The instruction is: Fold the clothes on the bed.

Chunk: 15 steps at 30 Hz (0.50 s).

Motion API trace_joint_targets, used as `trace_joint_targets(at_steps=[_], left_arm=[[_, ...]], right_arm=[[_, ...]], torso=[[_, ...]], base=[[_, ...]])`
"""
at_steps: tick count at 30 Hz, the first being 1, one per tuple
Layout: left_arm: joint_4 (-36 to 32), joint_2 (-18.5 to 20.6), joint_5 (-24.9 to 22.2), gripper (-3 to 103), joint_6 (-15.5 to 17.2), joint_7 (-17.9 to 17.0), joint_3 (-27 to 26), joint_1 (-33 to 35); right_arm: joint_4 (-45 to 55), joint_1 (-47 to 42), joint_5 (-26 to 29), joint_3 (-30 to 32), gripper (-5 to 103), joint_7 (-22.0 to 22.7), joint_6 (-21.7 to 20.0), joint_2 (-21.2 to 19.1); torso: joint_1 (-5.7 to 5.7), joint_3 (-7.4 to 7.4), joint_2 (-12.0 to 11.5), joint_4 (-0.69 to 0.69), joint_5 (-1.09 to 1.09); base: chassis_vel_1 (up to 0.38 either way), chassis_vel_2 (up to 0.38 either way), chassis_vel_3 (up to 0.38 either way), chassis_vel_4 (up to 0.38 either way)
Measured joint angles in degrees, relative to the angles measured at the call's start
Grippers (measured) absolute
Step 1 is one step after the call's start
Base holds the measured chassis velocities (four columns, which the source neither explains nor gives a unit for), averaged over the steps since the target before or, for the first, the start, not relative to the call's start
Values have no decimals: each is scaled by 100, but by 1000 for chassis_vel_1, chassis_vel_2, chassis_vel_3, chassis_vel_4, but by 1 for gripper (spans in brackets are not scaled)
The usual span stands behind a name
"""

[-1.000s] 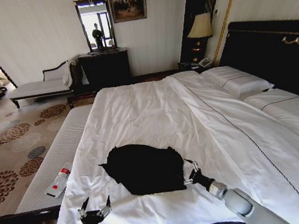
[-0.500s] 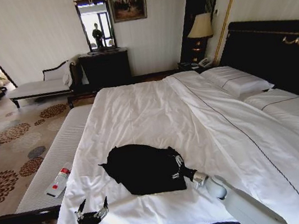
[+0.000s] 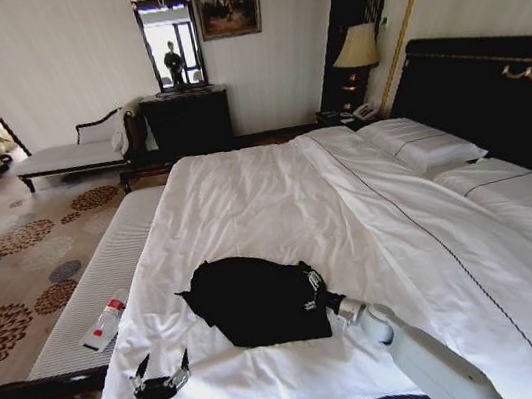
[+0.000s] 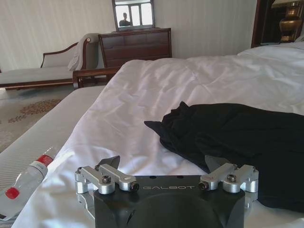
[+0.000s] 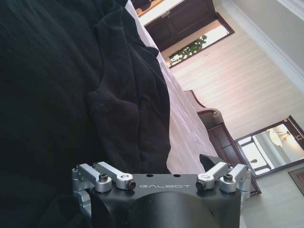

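The clothes, one crumpled black T-shirt (image 3: 256,297), lie on the near part of the bed (image 3: 246,198) with its white sheets. My right gripper (image 3: 313,291) is at the shirt's right edge, open, its jaws spread just over the black cloth (image 5: 71,85); one fingertip (image 5: 209,160) shows against the white sheet, the other is lost against the cloth. My left gripper (image 3: 159,371) hangs open over bare sheet near the bed's front left corner, short of the shirt (image 4: 237,137). In the left wrist view my left gripper (image 4: 161,164) holds nothing.
A grey bench (image 3: 106,275) runs along the bed's left side with a red-capped bottle (image 3: 104,326) on it. Pillows (image 3: 425,146) and a dark headboard (image 3: 492,93) are at the right. A chaise (image 3: 72,154) and dresser (image 3: 188,121) stand by the far wall.
My right gripper has moved left and forward from beside the shirt onto its right edge. The left gripper has drawn back a little toward the bed's near left corner.
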Motion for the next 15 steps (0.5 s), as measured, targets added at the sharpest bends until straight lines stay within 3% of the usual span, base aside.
trace_joint_targets(at_steps=[3,11,13,15], left_arm=[[-4,28,-11,100,5,-3,-13,-6],[-4,-18,0,100,0,-20,6,-6],[-4,-21,5,100,-1,-20,11,-4],[-4,-22,17,100,-6,-21,16,8]], right_arm=[[2,8,89,2,94,3,-4,-51],[239,-95,269,-29,61,-34,8,-213],[244,-101,274,-30,61,-41,14,-217],[293,-141,278,-33,51,-87,51,-222]], torso=[[0,0,0,0,0],[0,0,0,0,-1],[0,0,1,0,0],[0,0,1,0,0]], base=[[0,0,0,0],[0,0,0,0],[0,0,0,0],[0,0,0,0]])
